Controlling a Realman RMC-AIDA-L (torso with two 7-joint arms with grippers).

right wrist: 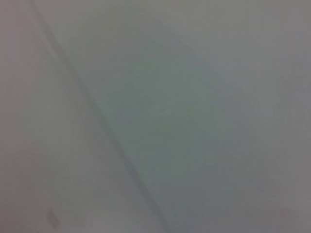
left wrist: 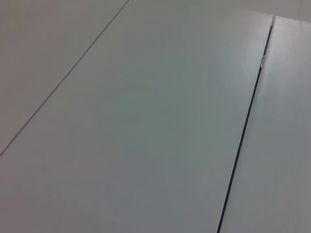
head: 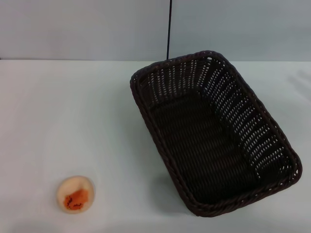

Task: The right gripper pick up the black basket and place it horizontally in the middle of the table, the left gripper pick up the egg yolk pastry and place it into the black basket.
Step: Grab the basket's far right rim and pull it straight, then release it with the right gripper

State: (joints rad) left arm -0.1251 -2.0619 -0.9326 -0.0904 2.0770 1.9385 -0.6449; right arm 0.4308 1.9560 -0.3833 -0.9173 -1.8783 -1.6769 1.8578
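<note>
The black basket (head: 214,133) stands on the white table (head: 73,111) at the right of the head view, empty, its long side running diagonally from the far middle to the near right. The egg yolk pastry (head: 75,194) lies on the table at the near left, orange-red patch facing up, well apart from the basket. Neither gripper shows in any view. Both wrist views show only plain pale surfaces with thin seam lines.
A thin dark vertical line (head: 169,29) runs down the pale wall behind the table, ending at the basket's far rim. White tabletop lies between the pastry and the basket.
</note>
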